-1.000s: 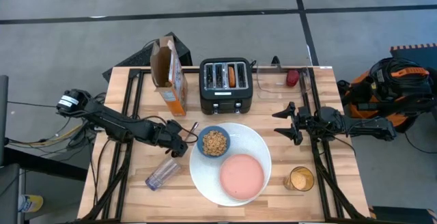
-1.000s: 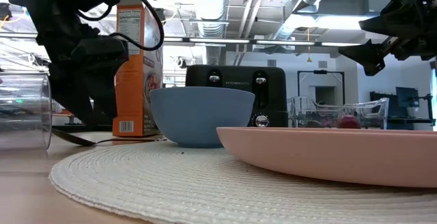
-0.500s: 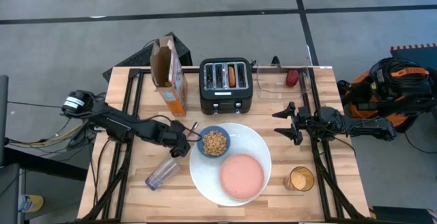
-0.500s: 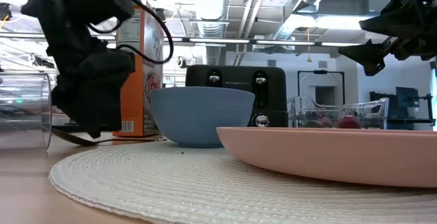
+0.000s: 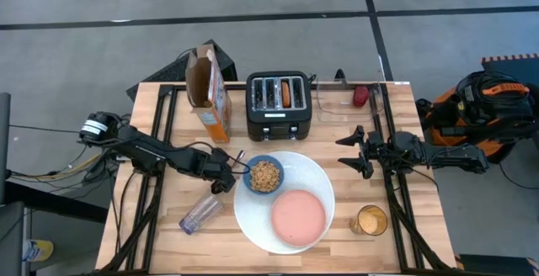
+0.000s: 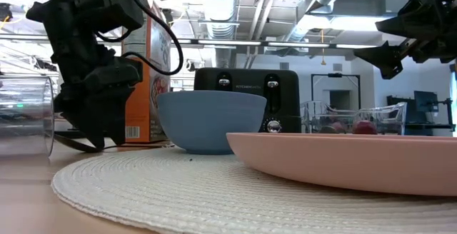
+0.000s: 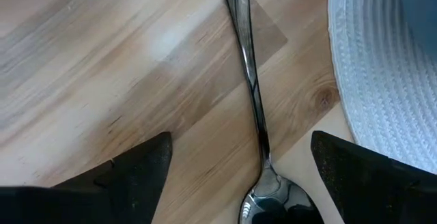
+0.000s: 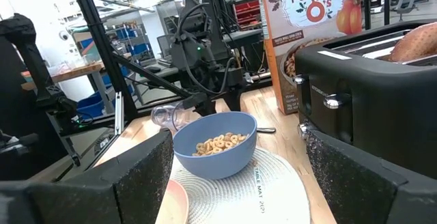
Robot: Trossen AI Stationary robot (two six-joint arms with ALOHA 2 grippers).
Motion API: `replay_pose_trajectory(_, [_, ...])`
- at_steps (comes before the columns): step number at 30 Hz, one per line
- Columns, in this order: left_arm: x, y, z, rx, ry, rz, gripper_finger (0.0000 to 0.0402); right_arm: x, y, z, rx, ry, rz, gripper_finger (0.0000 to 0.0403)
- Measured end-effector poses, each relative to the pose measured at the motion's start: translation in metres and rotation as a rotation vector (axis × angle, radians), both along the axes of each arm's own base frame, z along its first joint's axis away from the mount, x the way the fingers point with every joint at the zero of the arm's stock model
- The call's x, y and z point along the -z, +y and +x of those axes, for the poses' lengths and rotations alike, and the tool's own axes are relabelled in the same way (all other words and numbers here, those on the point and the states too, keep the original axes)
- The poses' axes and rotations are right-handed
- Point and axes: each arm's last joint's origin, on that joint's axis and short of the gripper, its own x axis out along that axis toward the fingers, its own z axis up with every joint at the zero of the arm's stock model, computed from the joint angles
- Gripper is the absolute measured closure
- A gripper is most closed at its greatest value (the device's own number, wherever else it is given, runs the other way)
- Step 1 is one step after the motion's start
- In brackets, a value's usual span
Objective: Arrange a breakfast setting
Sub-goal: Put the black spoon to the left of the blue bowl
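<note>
A metal spoon [image 7: 254,108] lies flat on the wooden table beside the white round woven mat [image 5: 324,183]. My left gripper [image 5: 226,180] points steeply down over the spoon, open. Its fingers stand on either side of the handle, just above the spoon's bowl [image 7: 273,200], without touching it. On the mat sit a blue bowl [image 5: 264,175] of cereal and a pink saucer [image 5: 298,217]. A clear tumbler [image 5: 200,214] lies on its side near the front left. The orange cereal box [image 5: 208,91] stands at the back. My right gripper [image 5: 358,154] hovers open and level at the right.
A black toaster [image 5: 279,106] with a piece of bread [image 5: 287,93] in one slot stands at the back centre. A clear container [image 5: 349,99] sits at the back right. An amber glass [image 5: 369,220] stands at the front right.
My left gripper has sunk toward the table over the spoon and edged a little toward the blue bowl. The spoon and the other things lie as before.
</note>
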Motion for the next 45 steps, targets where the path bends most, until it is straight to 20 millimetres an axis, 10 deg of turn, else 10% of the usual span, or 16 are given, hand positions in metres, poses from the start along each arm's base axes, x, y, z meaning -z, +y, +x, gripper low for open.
replay_pose_trajectory(45, [-0.002, -0.002, 0.018, -0.043, 0.034, 0.013, 0.0386, 0.0, 0.0, 0.0, 0.0, 0.0, 0.0, 0.0047])
